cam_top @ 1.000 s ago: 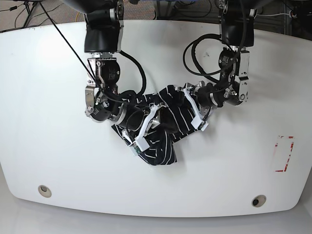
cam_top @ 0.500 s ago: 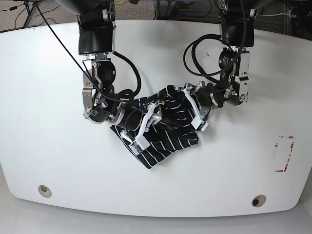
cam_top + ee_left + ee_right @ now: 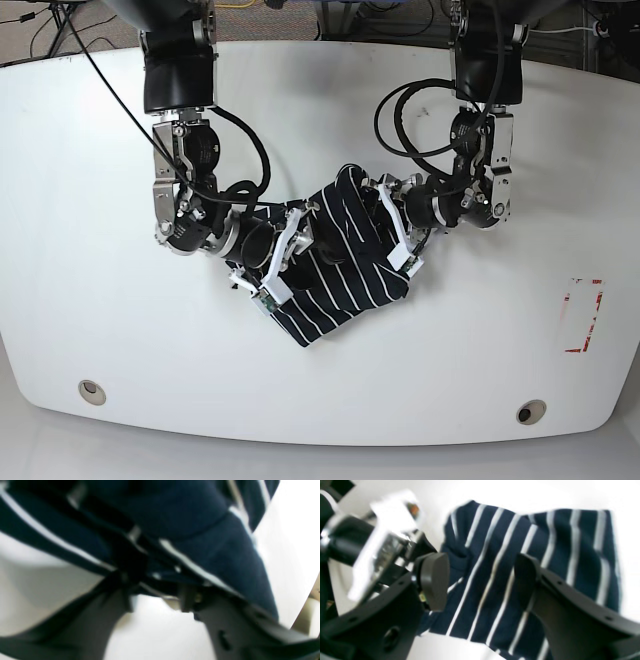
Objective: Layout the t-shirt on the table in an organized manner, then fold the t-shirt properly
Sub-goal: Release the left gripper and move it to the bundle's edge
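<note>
The t-shirt [image 3: 345,265], black with thin white stripes, lies bunched in a rough slab at the middle of the table [image 3: 100,300]. My right gripper [image 3: 275,265] sits at its left edge. In the right wrist view this gripper [image 3: 480,580] is open, its dark fingers [image 3: 433,580] apart above striped cloth [image 3: 495,555], nothing pinched. My left gripper [image 3: 395,232] is pressed into the shirt's upper right edge. The left wrist view is blurred: the left gripper [image 3: 155,600] has its jaws apart, with folds of the t-shirt [image 3: 187,530] lying across the fingertips.
Two round grey grommet holes [image 3: 91,391] [image 3: 530,412] sit near the table's front edge. A red-and-white sticker [image 3: 583,315] is at the right. Black cables loop from both arms above the shirt.
The right arm has shifted left. The shirt now looks flatter and wider. The left gripper's jaws have widened.
</note>
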Controlling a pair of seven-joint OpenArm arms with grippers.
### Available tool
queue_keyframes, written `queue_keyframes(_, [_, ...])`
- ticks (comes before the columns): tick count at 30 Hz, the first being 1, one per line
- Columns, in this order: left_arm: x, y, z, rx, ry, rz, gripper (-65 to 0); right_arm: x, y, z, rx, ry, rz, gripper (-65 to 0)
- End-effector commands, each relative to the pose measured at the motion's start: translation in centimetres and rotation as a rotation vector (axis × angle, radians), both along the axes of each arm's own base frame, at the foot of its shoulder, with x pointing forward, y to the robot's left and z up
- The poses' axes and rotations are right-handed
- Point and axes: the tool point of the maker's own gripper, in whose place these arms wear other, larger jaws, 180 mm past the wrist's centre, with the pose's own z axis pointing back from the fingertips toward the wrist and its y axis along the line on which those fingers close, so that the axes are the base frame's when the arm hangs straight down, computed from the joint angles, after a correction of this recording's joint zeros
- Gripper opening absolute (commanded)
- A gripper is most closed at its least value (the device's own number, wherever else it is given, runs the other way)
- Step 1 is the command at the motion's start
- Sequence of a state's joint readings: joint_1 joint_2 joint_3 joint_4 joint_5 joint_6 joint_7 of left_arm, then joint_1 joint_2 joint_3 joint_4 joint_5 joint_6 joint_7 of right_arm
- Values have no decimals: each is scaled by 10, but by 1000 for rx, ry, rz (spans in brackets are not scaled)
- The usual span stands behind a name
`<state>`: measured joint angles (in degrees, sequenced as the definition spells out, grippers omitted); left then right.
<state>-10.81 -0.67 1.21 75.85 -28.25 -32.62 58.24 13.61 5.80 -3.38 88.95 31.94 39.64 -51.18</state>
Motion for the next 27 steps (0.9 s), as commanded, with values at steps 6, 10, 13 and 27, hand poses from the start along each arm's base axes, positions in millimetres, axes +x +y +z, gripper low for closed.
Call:
queue_keyframes(6, [25, -3, 58, -115, -158, 25, -262, 9, -10, 21, 13, -70, -1, -265])
queue_keyframes(10, [27, 17, 69, -77, -196, 28, -261, 9, -15, 20, -1, -70, -4, -265])
queue_keyframes(13, [28, 34, 73, -44, -207, 34, -261, 10, -16, 20, -2, -70, -6, -265])
queue_keyframes(27, [37, 175, 131, 117, -351, 195, -264, 12, -33, 17, 8, -60, -62, -265])
